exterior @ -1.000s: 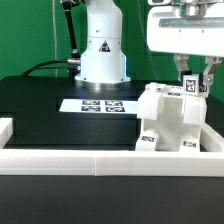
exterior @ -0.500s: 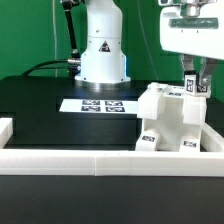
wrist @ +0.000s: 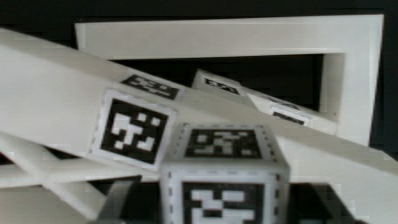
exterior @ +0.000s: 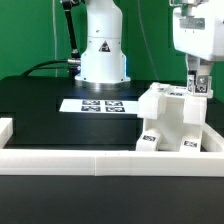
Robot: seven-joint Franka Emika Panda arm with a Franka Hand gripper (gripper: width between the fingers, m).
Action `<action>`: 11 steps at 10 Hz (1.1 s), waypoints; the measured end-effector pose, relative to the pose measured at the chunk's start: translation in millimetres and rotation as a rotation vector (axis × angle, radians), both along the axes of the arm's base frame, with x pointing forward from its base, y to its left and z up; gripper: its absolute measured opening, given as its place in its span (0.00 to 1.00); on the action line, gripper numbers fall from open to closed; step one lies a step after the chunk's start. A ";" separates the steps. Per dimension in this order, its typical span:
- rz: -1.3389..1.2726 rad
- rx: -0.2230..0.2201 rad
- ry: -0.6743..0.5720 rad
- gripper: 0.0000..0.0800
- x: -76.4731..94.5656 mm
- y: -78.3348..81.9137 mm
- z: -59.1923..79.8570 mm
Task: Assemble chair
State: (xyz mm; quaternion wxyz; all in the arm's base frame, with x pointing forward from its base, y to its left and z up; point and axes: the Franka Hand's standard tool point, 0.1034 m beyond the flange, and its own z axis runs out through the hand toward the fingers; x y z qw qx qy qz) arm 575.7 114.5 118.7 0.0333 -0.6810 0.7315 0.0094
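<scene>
The partly built chair [exterior: 170, 120] stands at the exterior view's right, a stepped white block with small black-and-white tags on its faces. My gripper [exterior: 200, 86] hangs over its far right top corner. It is shut on a small white tagged post [exterior: 203, 87], which sits on the chair. In the wrist view the post [wrist: 222, 160] fills the space between my gripper's [wrist: 222, 205] dark fingers. Slanted white chair slabs [wrist: 134, 125] with tags lie below it.
A long low white rail [exterior: 100, 160] runs along the front and turns up at the exterior view's left [exterior: 6, 128]. The marker board [exterior: 100, 104] lies on the black table before the arm's white base [exterior: 100, 55].
My gripper has turned the tagged post in place at the chair's far right corner. The chair has not moved.
</scene>
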 end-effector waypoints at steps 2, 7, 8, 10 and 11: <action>-0.090 0.005 0.006 0.36 -0.2 1.0 -0.2; -0.330 0.048 0.023 0.36 -1.0 8.6 -0.5; -0.346 0.060 0.024 0.36 -0.9 10.4 -0.2; -0.356 0.069 0.024 0.36 -0.7 11.3 0.0; -0.379 0.081 0.025 0.36 -0.3 12.9 0.3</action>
